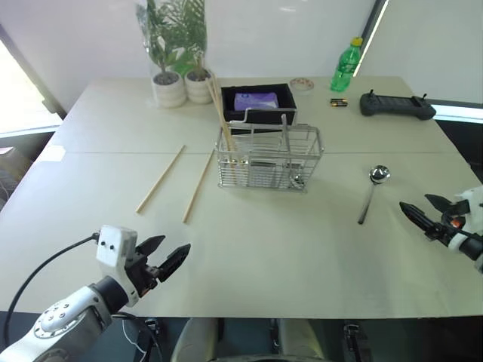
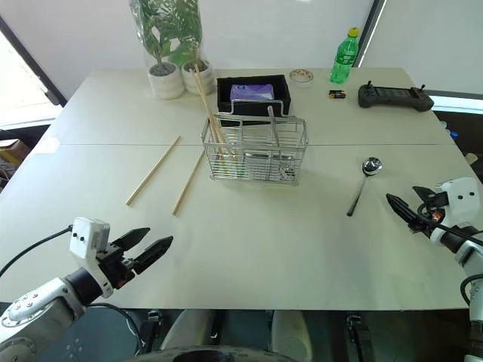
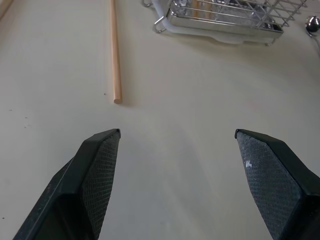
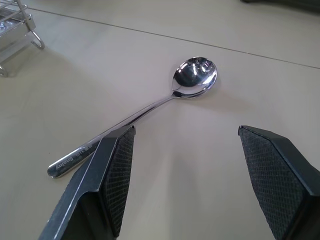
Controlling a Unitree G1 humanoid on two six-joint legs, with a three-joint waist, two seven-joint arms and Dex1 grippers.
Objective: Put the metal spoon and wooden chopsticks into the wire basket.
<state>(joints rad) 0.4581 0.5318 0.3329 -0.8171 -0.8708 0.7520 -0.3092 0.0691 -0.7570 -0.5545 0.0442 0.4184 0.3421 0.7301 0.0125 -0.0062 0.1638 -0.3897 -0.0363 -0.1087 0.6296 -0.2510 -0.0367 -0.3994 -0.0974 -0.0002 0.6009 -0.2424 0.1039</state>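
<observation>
While the metal spoon (image 4: 150, 107) is lying flat ahead of the wide-spread, empty right gripper (image 2: 407, 213), two wooden chopsticks (image 1: 198, 185) are being left beyond the open, empty left gripper (image 1: 167, 258); others, apparently, are standing in the wire basket (image 1: 269, 159).

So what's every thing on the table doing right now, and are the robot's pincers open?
Shiny silver metal spoon: lying flat on the table, not held.
Two loose pale wooden chopsticks: lying flat beside the basket.
Other pale wooden chopsticks: standing tilted inside the basket.
Silver wire-grid basket: upright.
Green plastic bottle: upright, yellow cap on.
Left pincer: open, empty.
Right pincer: open, empty, near the spoon.
</observation>
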